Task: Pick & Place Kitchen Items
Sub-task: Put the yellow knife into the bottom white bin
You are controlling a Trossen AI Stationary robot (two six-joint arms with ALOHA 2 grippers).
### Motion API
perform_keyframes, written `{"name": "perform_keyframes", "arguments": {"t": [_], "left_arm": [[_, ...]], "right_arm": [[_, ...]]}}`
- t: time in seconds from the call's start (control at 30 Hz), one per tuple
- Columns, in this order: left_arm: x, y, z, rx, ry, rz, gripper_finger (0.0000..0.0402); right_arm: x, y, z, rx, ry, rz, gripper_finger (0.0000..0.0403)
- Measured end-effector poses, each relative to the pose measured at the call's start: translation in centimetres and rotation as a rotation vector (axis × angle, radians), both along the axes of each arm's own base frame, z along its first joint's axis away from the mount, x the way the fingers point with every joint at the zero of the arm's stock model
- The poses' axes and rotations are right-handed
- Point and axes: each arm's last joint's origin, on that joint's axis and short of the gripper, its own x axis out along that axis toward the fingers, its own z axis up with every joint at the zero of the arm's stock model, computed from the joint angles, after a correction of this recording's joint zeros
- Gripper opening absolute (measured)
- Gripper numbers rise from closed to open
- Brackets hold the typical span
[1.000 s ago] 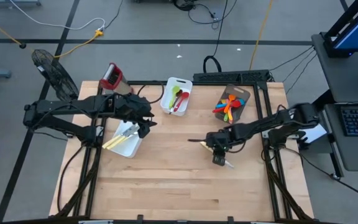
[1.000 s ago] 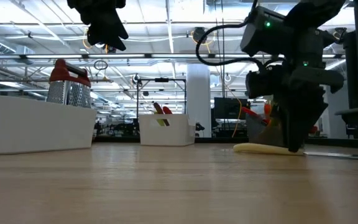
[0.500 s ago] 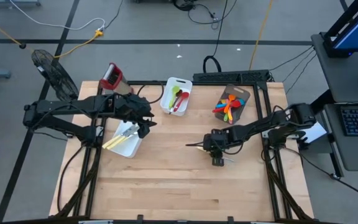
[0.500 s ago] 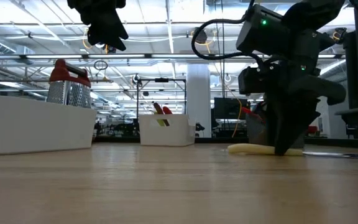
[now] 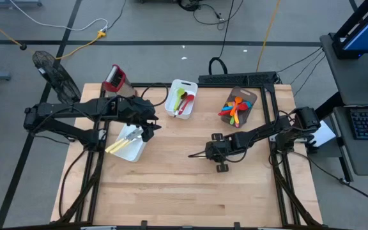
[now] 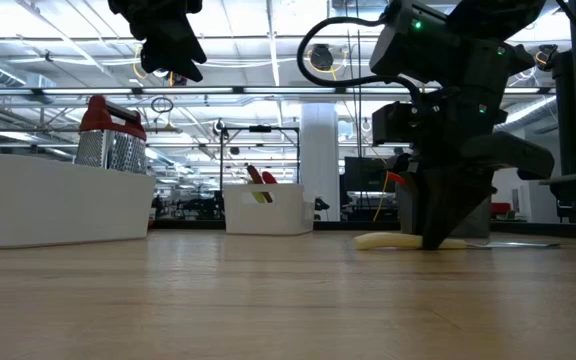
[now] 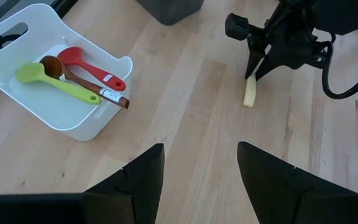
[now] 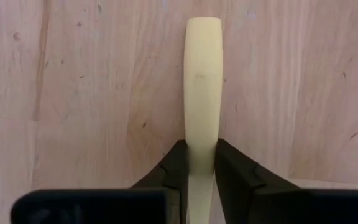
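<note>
The wooden table (image 5: 171, 185) carried a white tray (image 5: 130, 149) beneath the left gripper (image 5: 149, 131), which hovered with fingers apart, holding nothing. The right gripper (image 8: 197, 163) stood on the table's right half, fingers pressed against a cream-handled utensil (image 8: 202, 74) lying flat there. Its long axis ran straight out between the fingers, handle end leading. Risk: the slender, smooth handle could probably slip or pivot on lifting.
</note>
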Motion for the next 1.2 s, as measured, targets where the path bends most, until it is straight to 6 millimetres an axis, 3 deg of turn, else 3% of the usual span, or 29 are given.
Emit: {"name": "perform_keyframes", "arguments": {"t": [0.23, 0.57, 0.83, 1.2], "left_arm": [[0.0, 0.0, 0.0, -0.013, -0.003, 0.01, 0.0209], [0.1, -0.3, 0.0, -0.122, -0.016, -0.033, 0.0209], [0.1, -0.4, 0.1, -0.157, -0.025, -0.055, 0.0209], [0.2, -0.9, 0.3, -0.333, -0.046, -0.137, 0.0209]], "right_arm": [[0.3, 0.0, 0.3, 0.013, -0.005, -0.058, 0.0043], [3.6, 0.4, 3.6, -0.007, -0.101, 0.019, 0.0043], [4.3, 0.4, 4.8, -0.016, -0.126, 0.055, 0.0043], [6.1, 0.3, 8.0, -0.235, -0.169, 0.217, 0.0043]]}}
